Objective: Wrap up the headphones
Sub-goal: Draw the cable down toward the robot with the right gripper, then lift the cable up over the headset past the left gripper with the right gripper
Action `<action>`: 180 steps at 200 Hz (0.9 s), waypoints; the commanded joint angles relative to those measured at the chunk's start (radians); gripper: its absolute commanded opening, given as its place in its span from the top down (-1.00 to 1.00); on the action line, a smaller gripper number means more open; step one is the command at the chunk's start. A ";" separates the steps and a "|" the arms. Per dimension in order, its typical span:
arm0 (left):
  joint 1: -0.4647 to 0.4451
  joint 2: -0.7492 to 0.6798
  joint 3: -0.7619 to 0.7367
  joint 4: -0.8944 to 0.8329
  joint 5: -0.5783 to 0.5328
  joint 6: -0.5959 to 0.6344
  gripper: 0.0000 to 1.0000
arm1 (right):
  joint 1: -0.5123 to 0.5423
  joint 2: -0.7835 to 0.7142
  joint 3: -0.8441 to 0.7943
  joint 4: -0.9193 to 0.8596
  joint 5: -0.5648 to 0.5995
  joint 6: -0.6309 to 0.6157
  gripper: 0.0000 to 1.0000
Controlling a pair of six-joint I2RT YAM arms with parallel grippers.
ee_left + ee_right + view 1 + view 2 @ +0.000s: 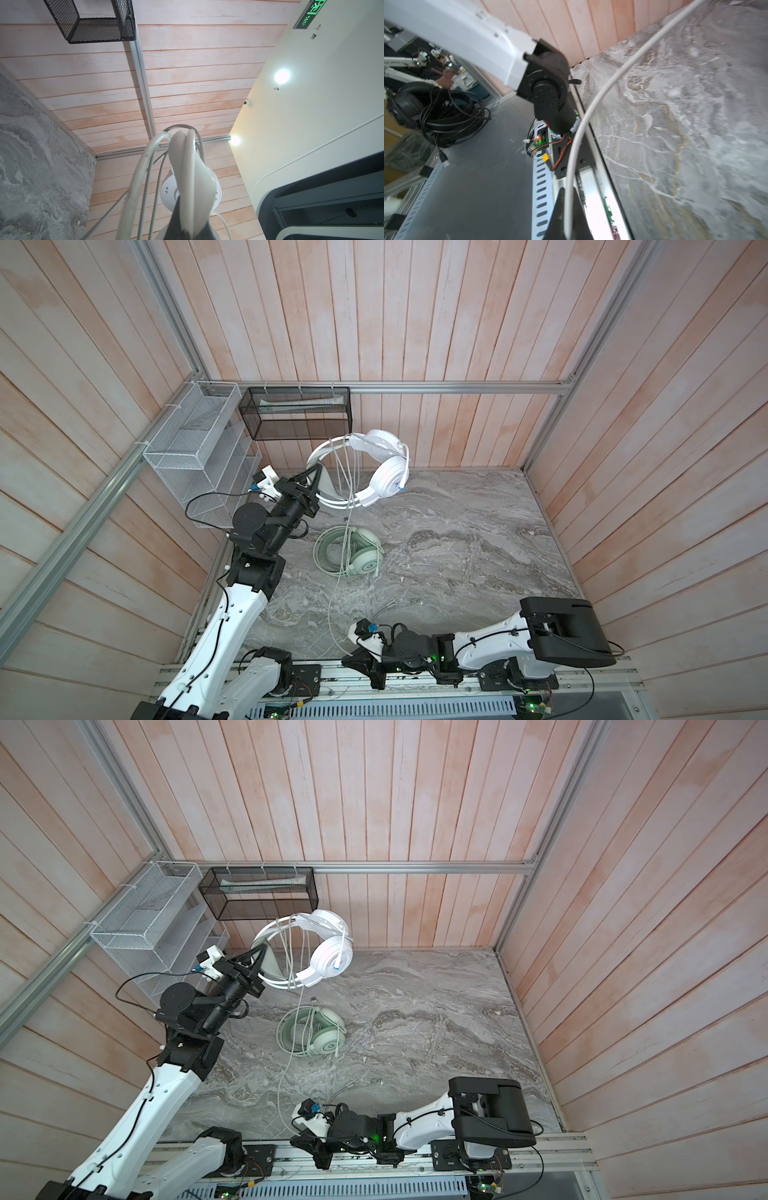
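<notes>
now the left pincer clamps the white headset, upper centre. its cord runs down-frame into the right pincer, closed on it.

Bright, even light; ceiling lamp glare; right wrist view motion-blurred.

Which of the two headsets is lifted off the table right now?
The white headset, held up by the left gripper; the mint-green one lies on the table.

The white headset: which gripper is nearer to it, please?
Left. The left gripper clamps the white headset by its headband; the right gripper pinches the cord at the table's front edge.
</notes>
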 commanded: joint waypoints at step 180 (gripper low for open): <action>0.009 0.078 -0.064 -0.197 -0.083 0.716 1.00 | 0.205 -0.358 0.753 -1.381 0.288 -0.362 1.00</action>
